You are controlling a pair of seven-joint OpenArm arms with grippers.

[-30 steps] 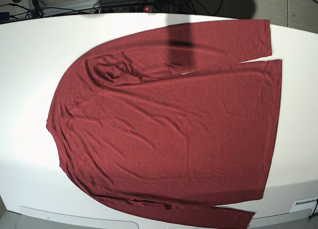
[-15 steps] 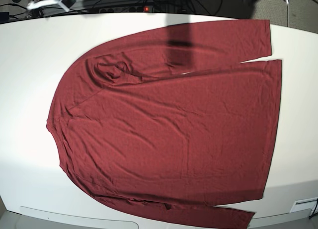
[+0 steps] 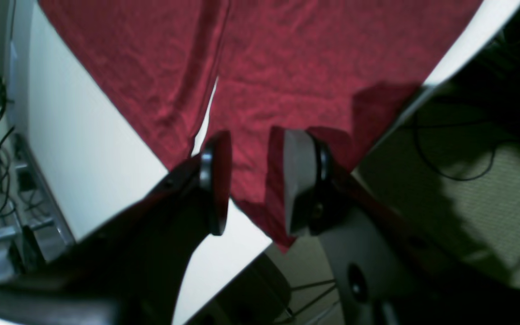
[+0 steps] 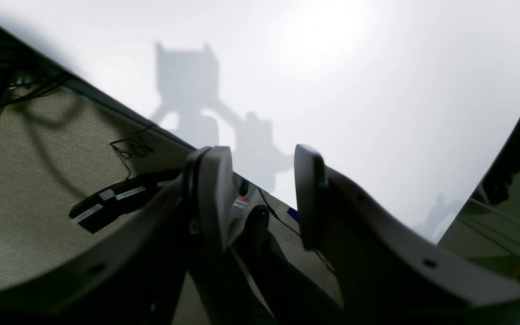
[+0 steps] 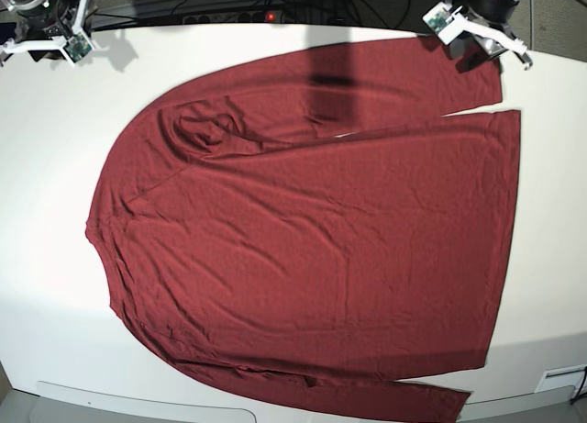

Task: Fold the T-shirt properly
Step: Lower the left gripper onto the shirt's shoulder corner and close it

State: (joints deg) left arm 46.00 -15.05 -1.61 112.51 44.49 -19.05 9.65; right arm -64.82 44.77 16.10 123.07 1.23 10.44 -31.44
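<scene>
Shirt (image 5: 312,249) flat on white surface (image 5: 55,166), near sleeve along front edge, far sleeve at back. Left gripper (image 3: 253,180) above far cuff, jaws apart, empty. Right gripper (image 4: 264,198) over bare far corner, jaws apart, empty.

One T-shirt (image 5: 312,249) — one white worktop (image 5: 55,166) — two grippers: left gripper (image 5: 477,24), right gripper (image 5: 41,33).
</scene>
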